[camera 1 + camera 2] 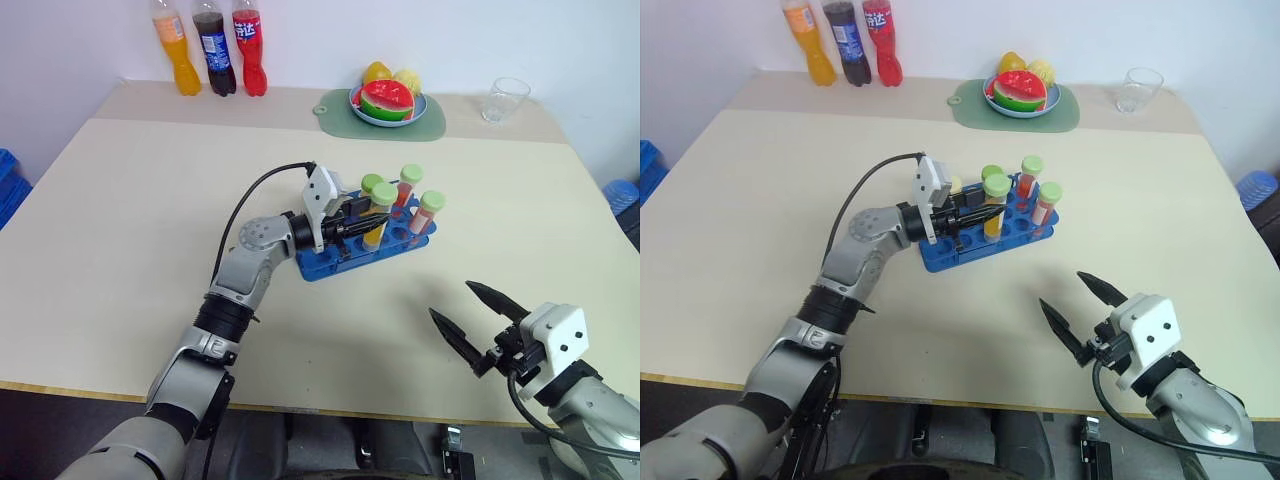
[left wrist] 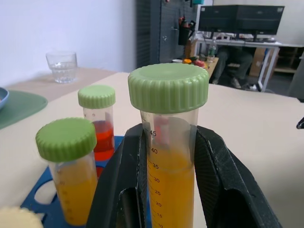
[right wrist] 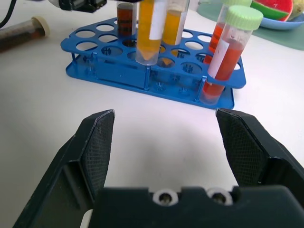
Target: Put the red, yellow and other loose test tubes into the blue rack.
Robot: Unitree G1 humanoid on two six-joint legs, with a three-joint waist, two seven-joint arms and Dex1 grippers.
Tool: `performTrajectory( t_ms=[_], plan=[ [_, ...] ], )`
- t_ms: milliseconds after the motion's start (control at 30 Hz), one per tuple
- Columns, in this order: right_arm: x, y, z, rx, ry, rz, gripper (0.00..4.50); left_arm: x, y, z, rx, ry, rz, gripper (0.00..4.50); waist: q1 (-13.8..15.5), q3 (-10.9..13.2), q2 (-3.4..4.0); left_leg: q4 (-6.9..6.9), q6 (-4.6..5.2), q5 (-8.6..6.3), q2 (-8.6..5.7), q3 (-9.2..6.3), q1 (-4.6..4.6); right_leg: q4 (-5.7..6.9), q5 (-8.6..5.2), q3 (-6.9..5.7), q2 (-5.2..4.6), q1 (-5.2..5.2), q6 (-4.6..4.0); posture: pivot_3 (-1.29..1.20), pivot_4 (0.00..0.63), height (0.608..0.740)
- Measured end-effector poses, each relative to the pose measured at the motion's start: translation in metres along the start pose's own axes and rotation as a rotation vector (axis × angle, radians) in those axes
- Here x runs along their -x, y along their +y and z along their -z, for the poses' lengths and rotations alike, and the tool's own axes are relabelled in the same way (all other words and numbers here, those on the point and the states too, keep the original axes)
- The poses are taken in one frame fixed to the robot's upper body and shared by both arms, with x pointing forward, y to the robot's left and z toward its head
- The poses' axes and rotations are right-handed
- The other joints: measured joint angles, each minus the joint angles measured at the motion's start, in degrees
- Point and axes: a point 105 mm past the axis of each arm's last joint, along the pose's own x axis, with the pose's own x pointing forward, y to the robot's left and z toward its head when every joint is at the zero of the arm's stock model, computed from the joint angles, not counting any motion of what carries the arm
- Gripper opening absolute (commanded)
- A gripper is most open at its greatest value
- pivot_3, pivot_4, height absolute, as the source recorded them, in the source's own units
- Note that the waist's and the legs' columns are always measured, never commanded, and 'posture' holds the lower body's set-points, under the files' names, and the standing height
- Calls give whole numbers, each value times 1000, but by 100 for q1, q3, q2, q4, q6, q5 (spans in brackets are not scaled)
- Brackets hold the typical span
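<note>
Left gripper (image 1: 362,228) clenched on clear yellow-liquid tube with green cap (image 1: 380,214), held upright over bright blue plastic rack (image 1: 340,262) mid-table so it can drop into a hole; right gripper (image 1: 478,320) released, idle near front edge.

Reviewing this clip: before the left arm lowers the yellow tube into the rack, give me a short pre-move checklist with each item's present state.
1. Left gripper shut on the yellow tube, fingers on both sides below the green cap: ok.
2. Tube held upright, cap on: ok.
3. Tube bottom over the blue rack, hanging above its holes: ok; centred on one hole: cannot tell.
4. Free holes left in the rack near the tube: ok.
5. Right gripper open, apart from the rack, nearer the table's near edge: ok.
6. All loose tubes dealt with: not ok; a brown tube lies on the table beside the rack.
</note>
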Motion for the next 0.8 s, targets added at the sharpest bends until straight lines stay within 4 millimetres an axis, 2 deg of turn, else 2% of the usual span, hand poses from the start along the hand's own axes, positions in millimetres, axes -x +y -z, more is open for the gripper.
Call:
performTrajectory(
  t_ms=[333,800],
  plan=[
    [1,-1,1,6,8,23,3756,-24,-2,4,-6,-11,-17,859,-8,-2,0,1,1,-1,0,-2,1,1,0,-1,1,0,0,0,150,740],
    [1,2,-3,3,-12,27,3756,-15,7,4,-62,11,-49,859,-11,-5,3,0,2,-1,1,-3,2,1,0,-1,1,1,-1,0,150,740]
  ],
)
